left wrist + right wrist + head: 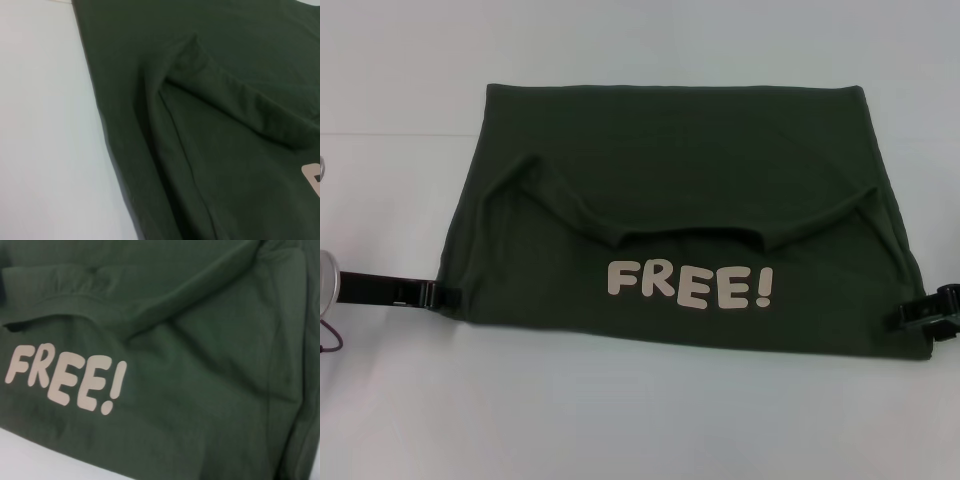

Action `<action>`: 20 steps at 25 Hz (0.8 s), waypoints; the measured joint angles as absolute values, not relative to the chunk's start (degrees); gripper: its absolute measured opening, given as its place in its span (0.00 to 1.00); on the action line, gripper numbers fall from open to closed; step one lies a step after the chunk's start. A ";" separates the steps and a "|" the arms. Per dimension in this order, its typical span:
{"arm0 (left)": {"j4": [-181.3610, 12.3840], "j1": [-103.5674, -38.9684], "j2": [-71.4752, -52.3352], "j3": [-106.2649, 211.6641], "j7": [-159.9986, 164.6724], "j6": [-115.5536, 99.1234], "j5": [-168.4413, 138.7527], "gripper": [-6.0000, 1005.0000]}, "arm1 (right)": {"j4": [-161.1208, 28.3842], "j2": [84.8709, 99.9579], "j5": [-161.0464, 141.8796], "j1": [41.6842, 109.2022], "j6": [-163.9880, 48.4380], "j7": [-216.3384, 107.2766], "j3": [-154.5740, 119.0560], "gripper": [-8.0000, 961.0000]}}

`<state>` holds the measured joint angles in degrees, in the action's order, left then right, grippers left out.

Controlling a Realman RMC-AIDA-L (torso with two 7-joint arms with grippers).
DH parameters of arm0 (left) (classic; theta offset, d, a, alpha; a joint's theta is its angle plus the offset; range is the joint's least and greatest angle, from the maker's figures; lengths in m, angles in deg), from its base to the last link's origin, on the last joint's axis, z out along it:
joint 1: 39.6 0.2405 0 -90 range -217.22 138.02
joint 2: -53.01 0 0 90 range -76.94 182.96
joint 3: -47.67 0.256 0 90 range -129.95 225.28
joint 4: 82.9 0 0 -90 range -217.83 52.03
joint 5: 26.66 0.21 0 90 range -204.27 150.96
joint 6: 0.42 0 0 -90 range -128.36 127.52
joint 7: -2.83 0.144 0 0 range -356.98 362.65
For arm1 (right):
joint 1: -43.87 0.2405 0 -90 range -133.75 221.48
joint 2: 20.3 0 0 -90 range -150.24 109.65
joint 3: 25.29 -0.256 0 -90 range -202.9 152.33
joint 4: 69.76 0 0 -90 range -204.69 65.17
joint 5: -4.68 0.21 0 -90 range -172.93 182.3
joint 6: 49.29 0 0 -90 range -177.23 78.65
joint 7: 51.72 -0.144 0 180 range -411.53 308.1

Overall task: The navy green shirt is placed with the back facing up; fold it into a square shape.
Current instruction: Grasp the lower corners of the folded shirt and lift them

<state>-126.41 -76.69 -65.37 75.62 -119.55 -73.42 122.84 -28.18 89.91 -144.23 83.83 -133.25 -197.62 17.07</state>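
Note:
The navy green shirt [670,150] lies flat on the white table [620,420], folded into a wide band. Its collar and sleeve part is turned over onto the near half. Cream letters "FREE!" [690,287] show below the neckline [685,232]. My left gripper [445,295] is low at the shirt's near-left edge, and my right gripper [920,312] sits at its near-right edge. The left wrist view is filled with shirt cloth [210,125] with a sleeve fold. In the right wrist view I see the cloth [200,390] and the print [65,380].
Bare white tabletop surrounds the shirt on all sides. Part of my left arm, a round metal piece [325,285] with a thin dark red cable [330,340], shows at the left border.

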 joint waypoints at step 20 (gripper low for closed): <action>-126.40 -77.11 -65.28 75.61 -119.77 -73.37 122.84 0.04 | -29.80 90.99 -144.29 84.15 -129.72 -196.79 18.28 0.92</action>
